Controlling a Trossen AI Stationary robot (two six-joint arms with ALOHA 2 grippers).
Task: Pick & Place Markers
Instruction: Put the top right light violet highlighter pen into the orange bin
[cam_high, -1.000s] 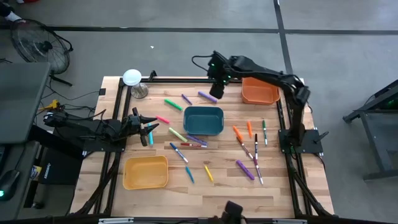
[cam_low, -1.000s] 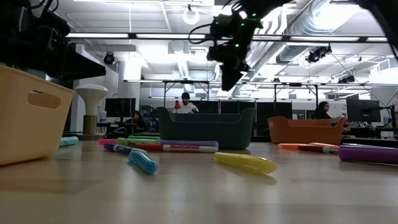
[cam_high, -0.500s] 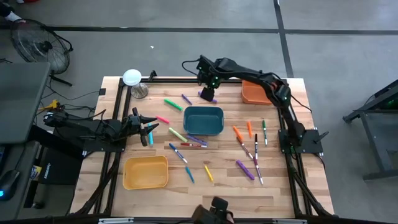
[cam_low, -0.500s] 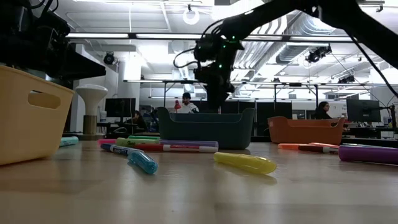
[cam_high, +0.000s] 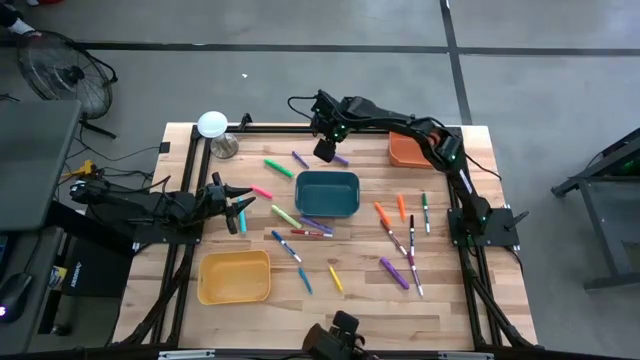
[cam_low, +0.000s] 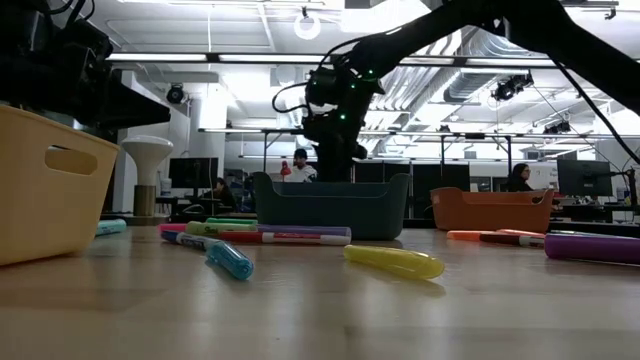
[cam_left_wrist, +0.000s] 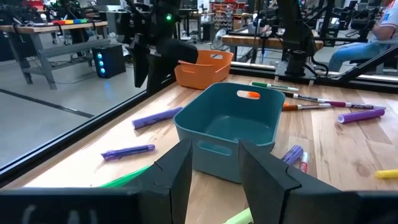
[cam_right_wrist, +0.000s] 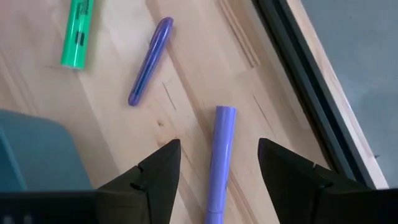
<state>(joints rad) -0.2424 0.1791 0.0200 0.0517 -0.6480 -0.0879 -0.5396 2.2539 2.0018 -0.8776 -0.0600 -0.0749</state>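
Beneath the right gripper (cam_right_wrist: 217, 163), fingers spread wide, a purple marker (cam_right_wrist: 219, 160) lies flat on the bench (cam_high: 360, 300), lined up in the gap between the two fingers, untouched. Just beyond it: a slimmer purple marker (cam_right_wrist: 150, 61), then a green marker (cam_right_wrist: 77, 33).

Teal bin (cam_high: 327, 193) sits near this gripper, toward mid-bench; its inside looks bare from the left wrist view. Orange bin (cam_high: 412, 149) beside the right arm, at the bench's back edge; contents cannot be told. Yellow bin (cam_high: 234, 277) well apart, on the left arm's side, nothing visible inside.

Left gripper (cam_left_wrist: 211, 186) waits well above the table at the bench's left edge, fingers partly spread, holding nothing, facing the teal bin.

Other markers lie scattered flat around the teal bin: orange, yellow, blue, pink, white-barrelled.
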